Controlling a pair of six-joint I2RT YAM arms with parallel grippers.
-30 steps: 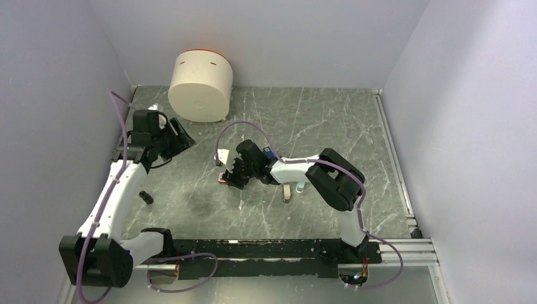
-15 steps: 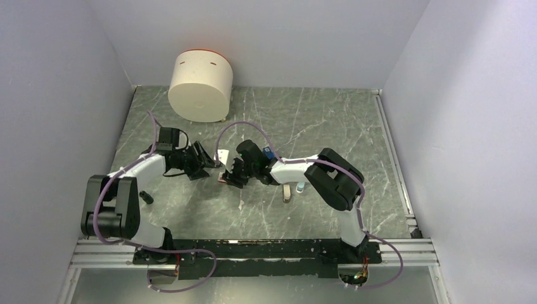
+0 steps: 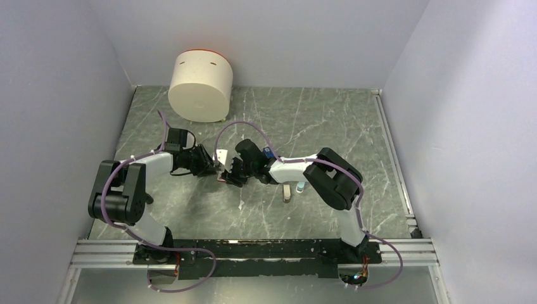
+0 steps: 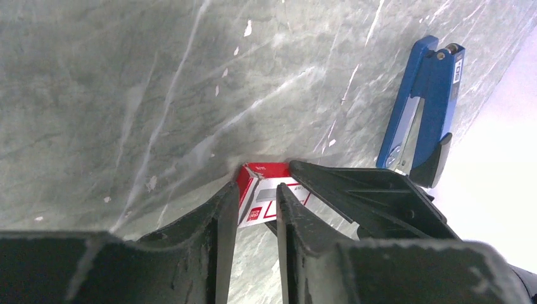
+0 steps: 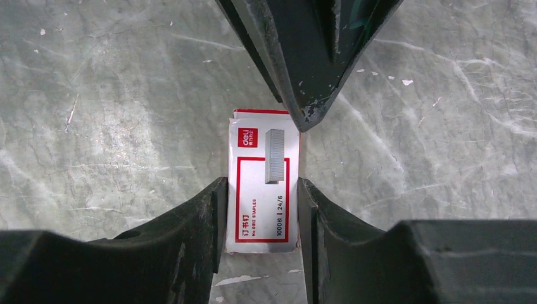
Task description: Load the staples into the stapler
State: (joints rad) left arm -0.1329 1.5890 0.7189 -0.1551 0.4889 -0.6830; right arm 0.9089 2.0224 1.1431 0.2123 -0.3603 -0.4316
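I am clamping the staples box [image 5: 263,183] across its long sides with my right jaws, pinning it flat on the worktop [image 3: 304,120] near the middle so that, I judge, it cannot slide while its end is being opened. My left jaws, reaching in from 9 o'clock, are sitting almost closed at the box's far end; whether they are pinching the flap I cannot tell. The stapler [image 4: 421,107] is lying apart at 2 o'clock in my left wrist view, waiting for the strip
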